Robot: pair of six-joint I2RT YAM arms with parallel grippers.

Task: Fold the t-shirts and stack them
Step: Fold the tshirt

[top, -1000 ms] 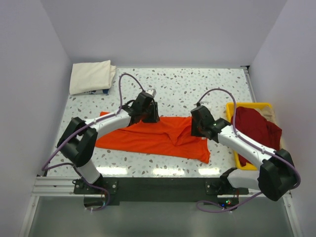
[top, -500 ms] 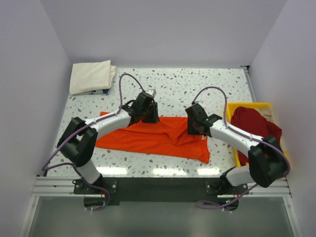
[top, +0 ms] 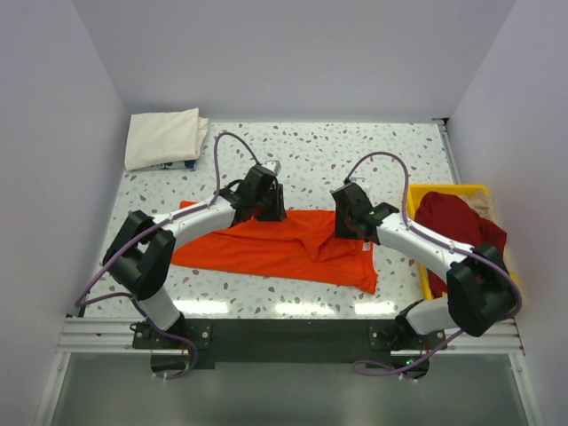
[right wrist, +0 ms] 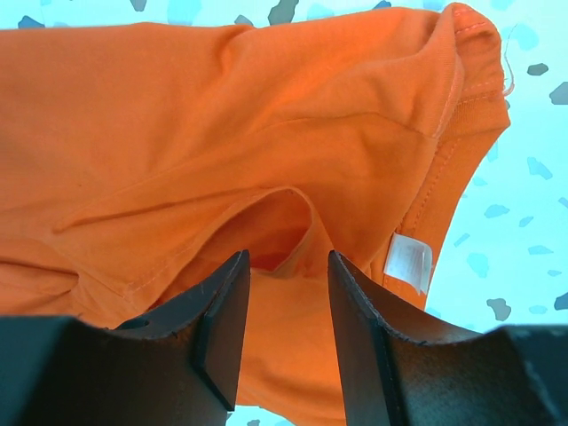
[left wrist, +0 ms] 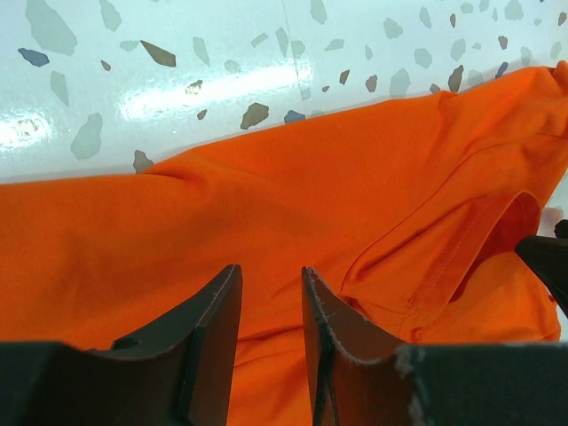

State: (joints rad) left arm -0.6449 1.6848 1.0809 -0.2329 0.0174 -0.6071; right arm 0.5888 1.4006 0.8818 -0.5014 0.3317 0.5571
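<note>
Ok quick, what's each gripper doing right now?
Left gripper: open, narrow gap, over the orange t-shirt, holding nothing.
Right gripper: open over the same shirt, holding nothing.

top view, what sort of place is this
Probably a robot lab test cell: plain white walls box in a speckled table, a left arm and right arm are mounted on a metal rail at its near edge.

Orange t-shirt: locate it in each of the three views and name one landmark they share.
Top external: the orange t-shirt lies spread flat across the middle of the table.
Left wrist: it fills the lower two thirds of the frame.
Right wrist: it fills most of the frame, with its white neck label at lower right.
Shared landmark: the speckled tabletop bordering the shirt's far edge.
</note>
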